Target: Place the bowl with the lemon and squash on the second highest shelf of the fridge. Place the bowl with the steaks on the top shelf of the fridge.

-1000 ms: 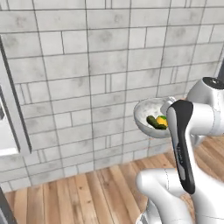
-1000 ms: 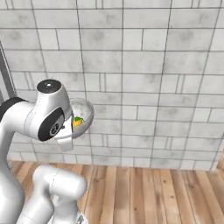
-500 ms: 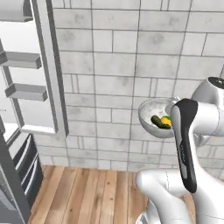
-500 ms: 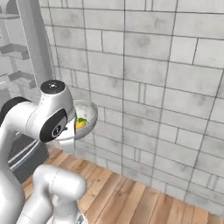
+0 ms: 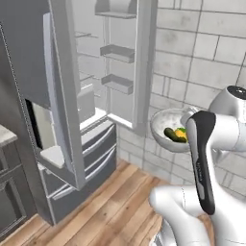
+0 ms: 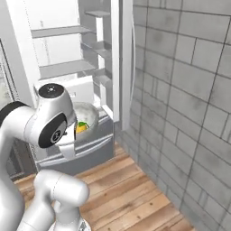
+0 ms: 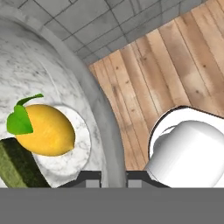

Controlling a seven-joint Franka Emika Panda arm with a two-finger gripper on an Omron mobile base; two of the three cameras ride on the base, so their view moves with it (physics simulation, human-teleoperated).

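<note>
Marble bowl (image 7: 65, 78) is pinched at its rim by my claw (image 7: 113, 178); one finger sits inside the wall and one outside, pressed together on the thin edge. I hold the bowl up in the air, well above the wooden floor (image 5: 115, 206).

Inside the bowl, just beyond my claw on the inner side, lies the lemon (image 7: 43, 129) with one green leaf. The dark green squash (image 7: 17, 166) touches the lemon and lies closer to the near edge of the hand view. In the left base view the bowl (image 5: 166, 122) sits in front of my white arm, with the squash (image 5: 170, 135) and the lemon (image 5: 181, 133) side by side in it. In the right base view the bowl (image 6: 89, 113) is partly hidden behind my wrist joint, and the lemon (image 6: 82, 127) shows as a yellow spot.

The fridge (image 5: 72, 110) stands open ahead of the claw and to its left in the left base view. Its door (image 5: 127, 57) carries small racks and is swung back toward the grey brick wall (image 6: 189, 103). Inner shelves (image 6: 58, 31) are seen in the right base view, beyond the bowl and higher than it. The bowl is apart from the fridge, not on any shelf. Drawers (image 5: 91, 153) are at the bottom of the fridge.
</note>
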